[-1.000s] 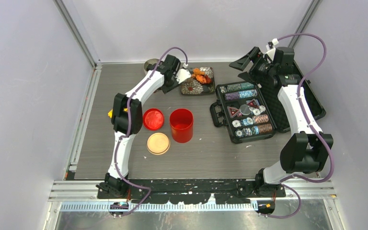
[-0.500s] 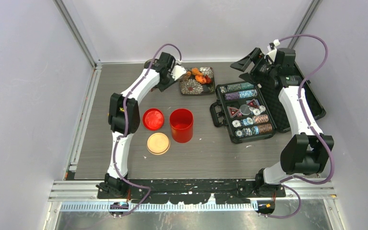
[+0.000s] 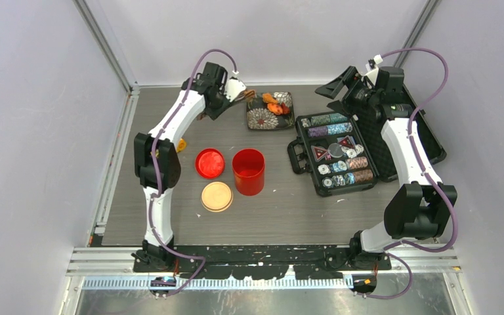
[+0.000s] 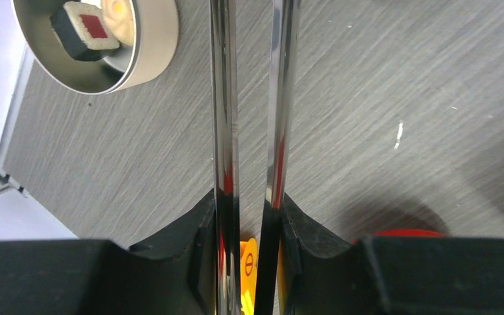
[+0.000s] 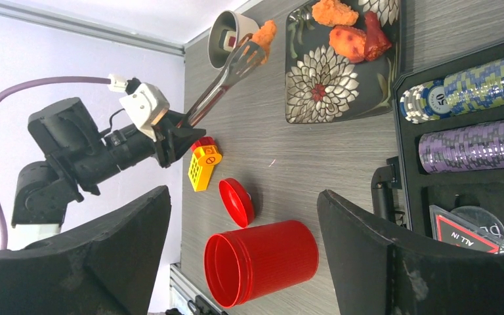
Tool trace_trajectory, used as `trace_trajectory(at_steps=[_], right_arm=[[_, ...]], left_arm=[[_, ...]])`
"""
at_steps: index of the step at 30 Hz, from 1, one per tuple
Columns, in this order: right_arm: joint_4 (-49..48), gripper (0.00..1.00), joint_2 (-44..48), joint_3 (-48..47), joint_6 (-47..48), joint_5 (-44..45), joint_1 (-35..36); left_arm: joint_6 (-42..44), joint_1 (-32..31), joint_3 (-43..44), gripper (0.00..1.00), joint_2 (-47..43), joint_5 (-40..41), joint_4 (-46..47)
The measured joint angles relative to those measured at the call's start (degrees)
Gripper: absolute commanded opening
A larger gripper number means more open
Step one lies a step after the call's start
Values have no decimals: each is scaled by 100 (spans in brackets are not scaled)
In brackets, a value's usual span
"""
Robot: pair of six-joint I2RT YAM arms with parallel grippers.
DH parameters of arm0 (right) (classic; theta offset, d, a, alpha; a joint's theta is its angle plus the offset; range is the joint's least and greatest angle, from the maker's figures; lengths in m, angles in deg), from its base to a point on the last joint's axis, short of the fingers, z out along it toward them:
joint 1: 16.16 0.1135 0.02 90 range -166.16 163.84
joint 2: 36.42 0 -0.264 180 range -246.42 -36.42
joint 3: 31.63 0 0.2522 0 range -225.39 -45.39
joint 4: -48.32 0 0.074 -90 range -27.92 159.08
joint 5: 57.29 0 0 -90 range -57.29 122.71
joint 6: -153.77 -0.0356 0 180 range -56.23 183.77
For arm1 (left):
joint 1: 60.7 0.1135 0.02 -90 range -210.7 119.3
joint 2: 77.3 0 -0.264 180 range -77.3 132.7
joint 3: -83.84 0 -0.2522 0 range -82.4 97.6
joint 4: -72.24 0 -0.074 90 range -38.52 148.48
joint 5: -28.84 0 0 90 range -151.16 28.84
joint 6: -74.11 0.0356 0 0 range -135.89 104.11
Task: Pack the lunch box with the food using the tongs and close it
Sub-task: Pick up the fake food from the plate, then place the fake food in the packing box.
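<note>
My left gripper [image 4: 249, 203] is shut on the silver tongs [image 4: 224, 98], both slim arms pressed between its pads. In the right wrist view the tongs [image 5: 226, 73] pinch an orange food piece [image 5: 264, 31] beside the rim of the cream tub [image 5: 228, 29]. The tub [image 4: 146, 46] holds a sushi piece [image 4: 85, 27]. More orange food [image 3: 274, 103] lies on the flowered plate [image 3: 260, 119]. The red canister [image 3: 248, 171] stands open, with its red lid [image 3: 210, 163] and the beige disc lid [image 3: 217, 196] beside it. My right gripper [image 5: 243, 197] hangs open and empty at the back right.
An open black poker-chip case [image 3: 338, 154] fills the right side under my right arm. A yellow-and-red toy block [image 3: 181, 144] lies left of the red lid. Frame rails and walls bound the table at the left and back.
My left arm rose by the left edge of the plate, lifting the tongs with an orange piece. The right arm stayed still.
</note>
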Motion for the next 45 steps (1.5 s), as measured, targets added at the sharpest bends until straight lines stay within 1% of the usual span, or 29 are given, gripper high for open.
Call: trace_trajectory(at_steps=[5,9,13,20,34,39,45], right_arm=[[2,86,0,0,70,-2,0],[55,86,0,0,291,-4,-20],[225,86,0,0,575,-4,-37],[455,86,0,0,992,-4,-37],[697,85,85,0,1290,-4,-37],[726,85,114,0,1303,-22,-37],[817,85,114,0,1338,-28,-37]], left_arm=[[-129,7,-57,26,-225,-450,-225],[-160,7,-326,26,-691,-774,-345],[-105,7,-835,26,-1486,-1023,-404],[168,33,-2020,26,-3154,-1375,-581],[203,44,-3388,27,-5344,-1764,-1515],[321,39,-3689,28,-5639,-1895,-1821],[437,13,-3856,30,-5661,-1897,-2015]])
